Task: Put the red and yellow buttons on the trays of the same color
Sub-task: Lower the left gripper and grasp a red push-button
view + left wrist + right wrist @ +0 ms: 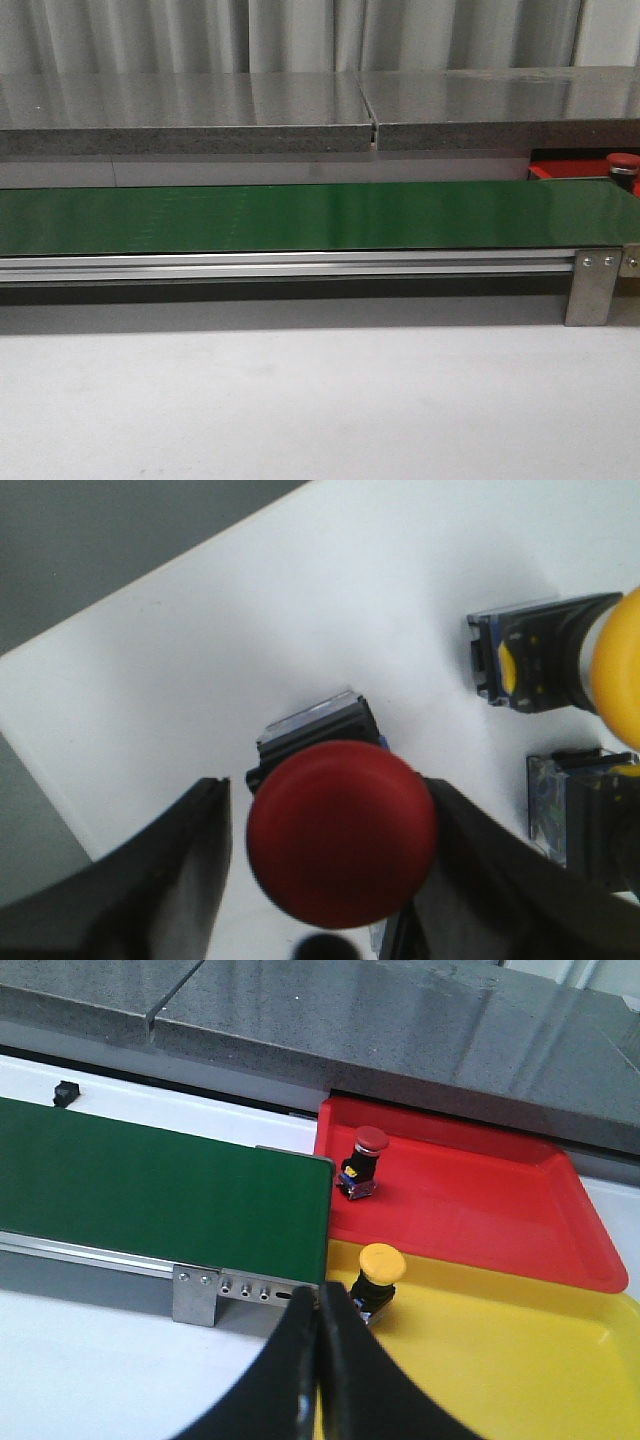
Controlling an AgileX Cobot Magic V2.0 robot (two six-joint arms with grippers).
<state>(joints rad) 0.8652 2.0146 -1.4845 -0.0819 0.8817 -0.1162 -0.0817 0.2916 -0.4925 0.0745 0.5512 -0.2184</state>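
In the left wrist view a red button [340, 845] stands on a white surface between the fingers of my left gripper [325, 810]. The jaws are open around it, with a small gap showing on one side. Two yellow buttons [560, 655] [590, 820] lie beside it. My right gripper [320, 1305] is shut and empty above the near edge of the yellow tray [520, 1360]. A yellow button [378, 1265] stands on that tray. Another red button [365, 1160] stands on the red tray [480, 1210]. It also shows in the front view [623, 162].
The long green belt [300, 215] runs across the table on an aluminium rail with a steel bracket [592, 285]. Its end [300, 1220] butts against both trays. A grey stone slab [300, 115] lies behind it. Neither arm shows in the front view.
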